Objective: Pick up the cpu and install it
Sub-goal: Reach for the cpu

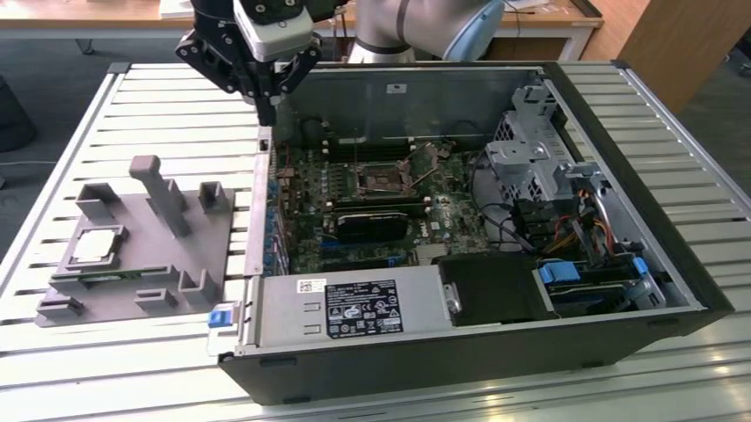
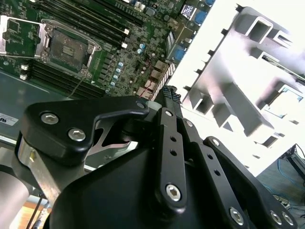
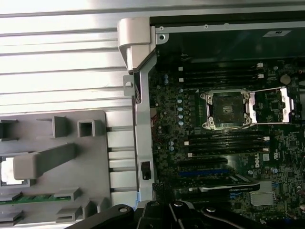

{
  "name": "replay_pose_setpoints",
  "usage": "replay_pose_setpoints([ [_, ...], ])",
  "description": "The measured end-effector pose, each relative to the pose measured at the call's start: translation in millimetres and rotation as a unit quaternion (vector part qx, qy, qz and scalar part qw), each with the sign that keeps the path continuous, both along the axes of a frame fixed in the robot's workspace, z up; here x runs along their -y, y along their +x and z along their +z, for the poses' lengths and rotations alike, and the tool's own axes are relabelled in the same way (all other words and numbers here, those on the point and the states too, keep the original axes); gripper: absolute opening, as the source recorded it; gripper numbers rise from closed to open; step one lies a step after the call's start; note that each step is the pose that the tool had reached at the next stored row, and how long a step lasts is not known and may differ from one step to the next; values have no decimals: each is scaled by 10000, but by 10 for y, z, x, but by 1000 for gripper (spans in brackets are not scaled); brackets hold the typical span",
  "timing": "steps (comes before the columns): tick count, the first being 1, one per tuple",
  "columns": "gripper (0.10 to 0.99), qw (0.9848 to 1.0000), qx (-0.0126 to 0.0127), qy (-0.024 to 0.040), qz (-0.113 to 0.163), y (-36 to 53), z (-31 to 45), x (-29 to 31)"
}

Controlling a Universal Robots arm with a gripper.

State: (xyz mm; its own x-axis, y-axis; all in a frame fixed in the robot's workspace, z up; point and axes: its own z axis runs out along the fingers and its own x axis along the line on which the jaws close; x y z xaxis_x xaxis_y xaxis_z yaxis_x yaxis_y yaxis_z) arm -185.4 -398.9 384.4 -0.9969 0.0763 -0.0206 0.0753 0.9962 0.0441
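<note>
The cpu (image 1: 97, 245), a small silver square, lies in a recess of the grey holder (image 1: 176, 264) on the slatted table at the exterior view's left. In the first wrist view the cpu (image 3: 6, 170) is partly hidden behind a grey post. My gripper (image 1: 267, 112) hangs over the case's left wall, between the holder and the motherboard, well away from the cpu. Its fingers (image 2: 169, 94) meet at the tip, shut on nothing; the gripper (image 3: 161, 188) tip also shows in the first wrist view. The empty socket (image 3: 226, 110) stands with its metal lid swung open.
The open computer case (image 1: 657, 264) lies on its side, with memory sticks beside the socket (image 1: 382, 181), a graphics card (image 1: 373, 221), power supply (image 1: 352, 308) and drive cage (image 1: 534, 149). A green memory stick (image 3: 33, 198) rests in the holder. A tall post (image 1: 158, 193) rises from the holder.
</note>
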Motion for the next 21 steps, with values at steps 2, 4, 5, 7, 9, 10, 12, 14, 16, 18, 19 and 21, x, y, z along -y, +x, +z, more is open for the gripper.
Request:
replay_pose_setpoints([
  [2, 106, 10000, 0, 0, 0, -10, -2, 0],
  [4, 106, 10000, 0, 0, 0, -20, -3, 0],
  [5, 106, 10000, 0, 0, 0, -26, -4, 0],
  [7, 106, 10000, 0, 0, 0, -35, -5, 0],
  [9, 106, 10000, 0, 0, 0, -44, -6, 0],
  [10, 106, 10000, 0, 0, 0, -50, -7, 0],
  [12, 106, 10000, -1, 0, 0, -61, -8, 0],
  [14, 106, 10000, -1, 0, 0, -71, -9, 0],
  [16, 106, 10000, -1, 0, 0, -81, -10, 0],
  [18, 106, 10000, -1, 0, 0, -91, -11, 0],
  [19, 106, 10000, -1, 0, 0, -96, -12, 0],
  [21, 106, 10000, -1, 0, 0, -107, -13, 0],
])
